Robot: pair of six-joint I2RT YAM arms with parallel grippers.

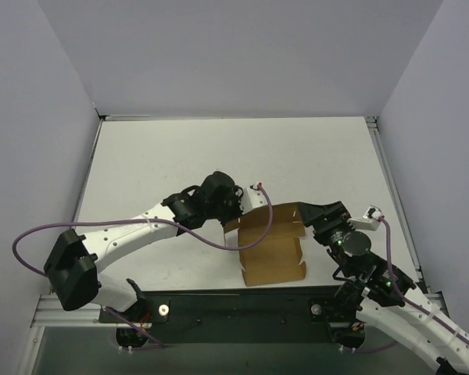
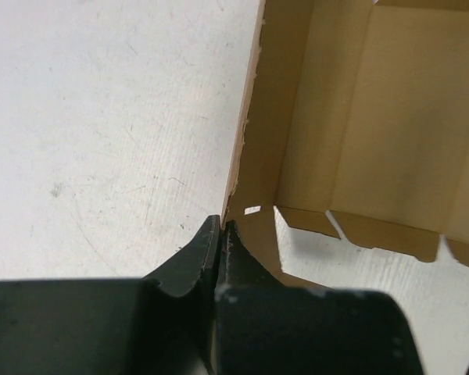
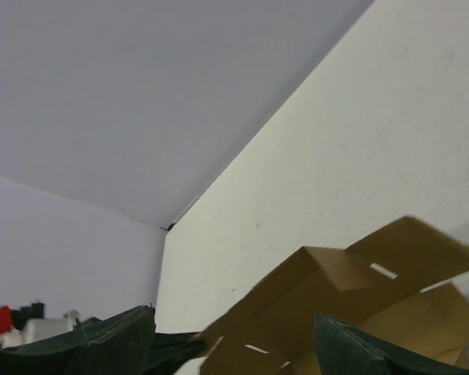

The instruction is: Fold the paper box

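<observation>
The left gripper (image 2: 221,228) is pinched narrow on the left end of the back wall of the brown cardboard paper box (image 1: 273,250), which sits at the near middle of the table. That pinch should anchor the box while the right gripper (image 1: 303,211), spread wide at the box's right side, folds the flap inward. The scuffed white tabletop (image 1: 180,156) is enclosed by pale grey walls (image 1: 242,55).

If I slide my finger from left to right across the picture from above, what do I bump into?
white left arm → black left gripper, pinching the left end of the box's back wall → brown cardboard paper box, half folded → black right gripper at the box's right side → white right arm
</observation>
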